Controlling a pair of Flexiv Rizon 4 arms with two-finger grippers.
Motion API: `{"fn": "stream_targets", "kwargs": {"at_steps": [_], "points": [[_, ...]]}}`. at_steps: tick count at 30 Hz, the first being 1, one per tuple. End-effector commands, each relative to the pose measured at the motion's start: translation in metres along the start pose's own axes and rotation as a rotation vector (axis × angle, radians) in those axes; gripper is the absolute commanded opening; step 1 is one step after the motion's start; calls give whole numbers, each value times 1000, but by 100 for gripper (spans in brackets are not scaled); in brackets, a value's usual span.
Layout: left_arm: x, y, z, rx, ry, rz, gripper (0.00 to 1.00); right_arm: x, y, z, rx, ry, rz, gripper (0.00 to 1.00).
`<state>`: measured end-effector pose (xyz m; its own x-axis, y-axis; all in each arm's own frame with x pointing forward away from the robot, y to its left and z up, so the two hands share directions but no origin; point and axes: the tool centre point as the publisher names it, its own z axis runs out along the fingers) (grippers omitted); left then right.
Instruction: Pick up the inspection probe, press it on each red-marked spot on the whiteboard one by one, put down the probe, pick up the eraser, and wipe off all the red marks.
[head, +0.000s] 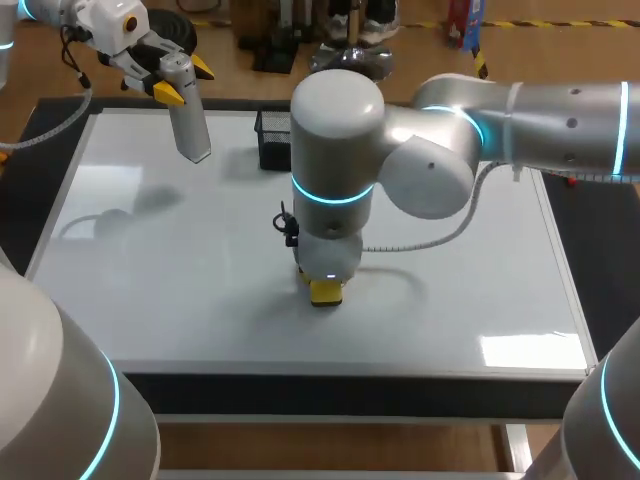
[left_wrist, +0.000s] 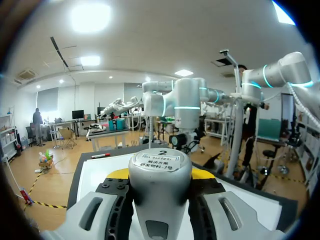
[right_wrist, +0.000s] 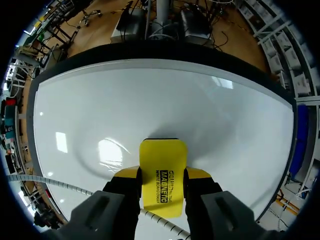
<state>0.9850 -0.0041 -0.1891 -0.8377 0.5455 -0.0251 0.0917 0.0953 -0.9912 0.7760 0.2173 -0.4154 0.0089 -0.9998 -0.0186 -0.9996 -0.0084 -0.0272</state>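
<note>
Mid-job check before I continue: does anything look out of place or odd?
The probe is not put down: the left gripper holds it above the whiteboard's back-left corner, while the right gripper holds the eraser on it. No red marks show.

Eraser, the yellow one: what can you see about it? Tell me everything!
The eraser is a bright yellow block with rounded corners. It looks smooth like plastic, with black print on its back and a dark pad along its far end. The right end effector is shut on it, squeezing its two long sides. It points down at the whiteboard, near the middle, and its pad end seems to touch the white surface.
</note>
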Motion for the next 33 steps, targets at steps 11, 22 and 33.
{"fn": "stream_targets", "kwargs": {"at_steps": [11,22,33], "points": [[-2,0,-2,2,5,1,0,9,-3,11,-30,28,6,0],[-2,0,-2,2,5,1,0,45,0,14,-40,57,69,0],[-2,0,-2,2,5,1,0,76,-3,14,-45,70,129,0]]}}
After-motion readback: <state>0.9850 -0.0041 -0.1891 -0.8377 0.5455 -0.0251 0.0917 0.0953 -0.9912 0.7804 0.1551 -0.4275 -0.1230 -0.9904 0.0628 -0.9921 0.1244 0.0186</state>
